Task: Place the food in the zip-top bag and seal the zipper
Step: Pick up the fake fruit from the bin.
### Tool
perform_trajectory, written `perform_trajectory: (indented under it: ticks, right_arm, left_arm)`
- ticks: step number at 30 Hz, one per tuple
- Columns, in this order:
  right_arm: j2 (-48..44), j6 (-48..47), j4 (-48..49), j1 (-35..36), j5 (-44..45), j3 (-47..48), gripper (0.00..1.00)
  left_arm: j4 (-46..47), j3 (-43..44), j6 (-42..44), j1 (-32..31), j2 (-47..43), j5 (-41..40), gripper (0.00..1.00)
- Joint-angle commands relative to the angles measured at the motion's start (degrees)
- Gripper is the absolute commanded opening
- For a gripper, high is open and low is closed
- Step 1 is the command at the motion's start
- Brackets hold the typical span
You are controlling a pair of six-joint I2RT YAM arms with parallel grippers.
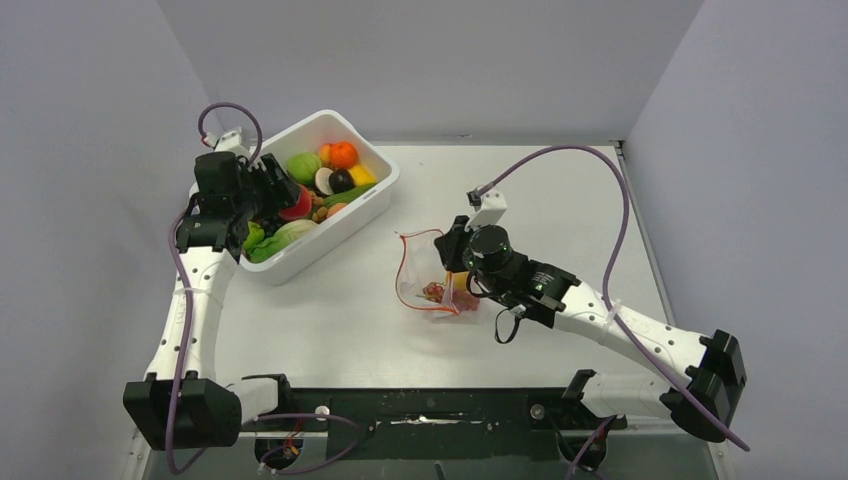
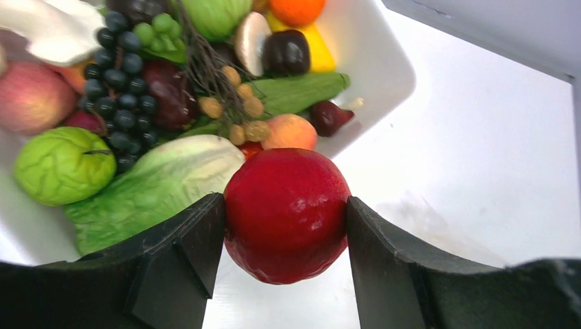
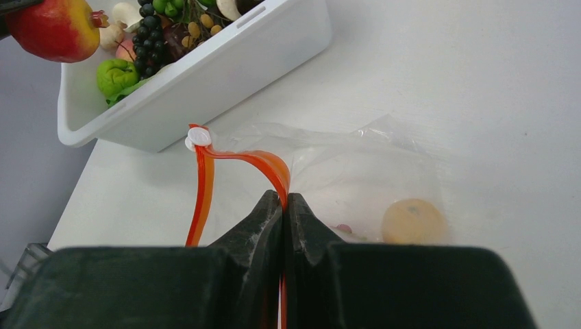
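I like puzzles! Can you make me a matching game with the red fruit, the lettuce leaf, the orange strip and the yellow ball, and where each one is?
1 red fruit
2 lettuce leaf
3 orange strip
4 yellow ball

A inside the clear bag
B in the left pincer
C in the white bin
D pinched by the right pincer

Pairs: 1-B, 2-C, 3-D, 4-A
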Motion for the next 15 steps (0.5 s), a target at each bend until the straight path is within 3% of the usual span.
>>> perform_trajectory:
  ticks: [1, 9, 15]
  right_arm:
    - [2.4, 1.3, 5.6, 0.5, 0.1, 4.3, 0.0]
    - [7.9, 2.6, 6.3, 0.4, -1.8, 8.4, 0.0]
    - [10.5, 3.0, 6.3, 0.4, -2.7, 11.2, 0.0]
  left_arm:
    - [1.3, -1.5, -1.7, -0.5, -3.5, 10.0, 0.43]
    - [3.1, -5.4, -4.7, -1.5, -7.3, 22.4, 0.43]
    - [9.3, -9.7, -10.2, -2.8, -11.8, 28.7, 0.43]
